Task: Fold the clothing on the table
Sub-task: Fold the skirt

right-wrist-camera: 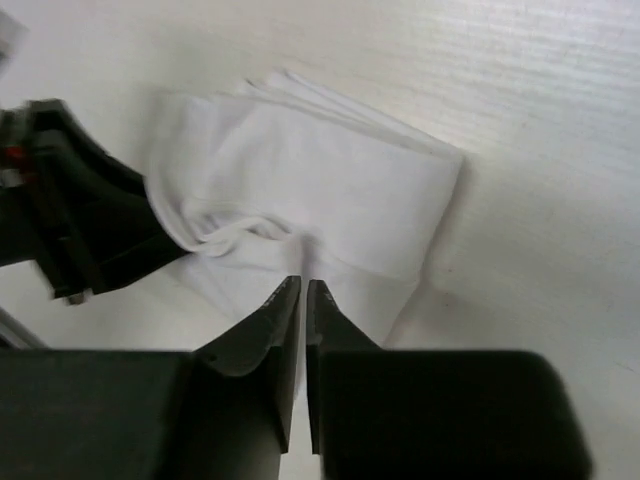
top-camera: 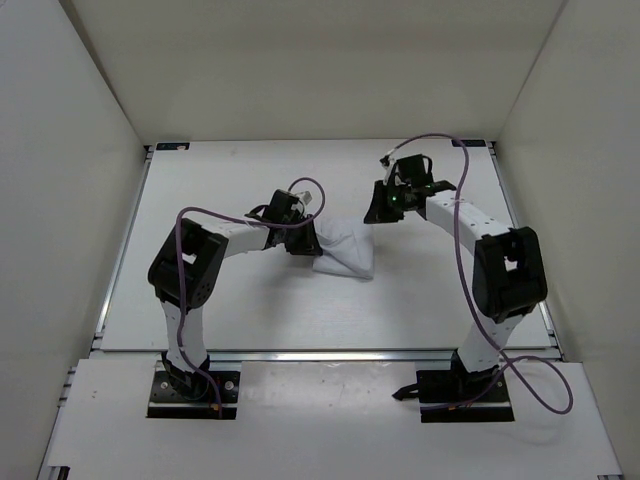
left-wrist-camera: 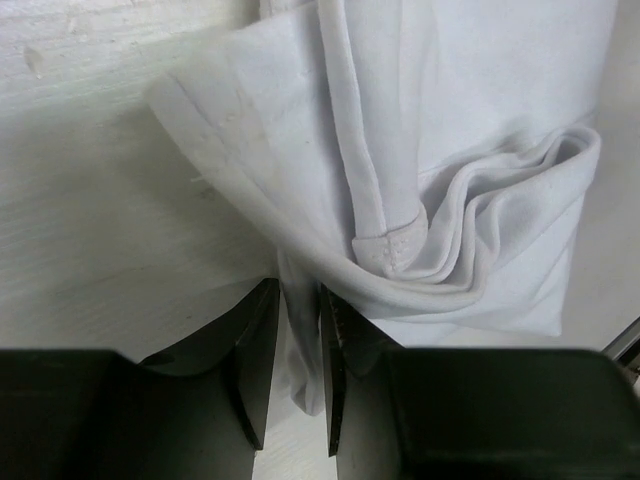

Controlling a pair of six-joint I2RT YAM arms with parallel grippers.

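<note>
The clothing (top-camera: 348,255) is a white fabric bundle folded into a small rectangle near the middle of the table (top-camera: 250,310). My left gripper (top-camera: 300,240) is at its left edge. In the left wrist view that gripper (left-wrist-camera: 300,330) is part open around a hanging fold of the clothing (left-wrist-camera: 450,120), whose layers bunch in rolled folds just beyond the jaws. My right gripper (top-camera: 385,205) is just beyond the bundle's far right corner. In the right wrist view the right gripper (right-wrist-camera: 303,285) hovers over the clothing (right-wrist-camera: 320,190), jaws shut and holding nothing. The left gripper (right-wrist-camera: 80,220) shows dark at the left.
White enclosure walls stand on three sides of the table. A metal rail (top-camera: 330,354) runs along the near edge in front of both arm bases. Purple cables (top-camera: 462,190) loop along each arm.
</note>
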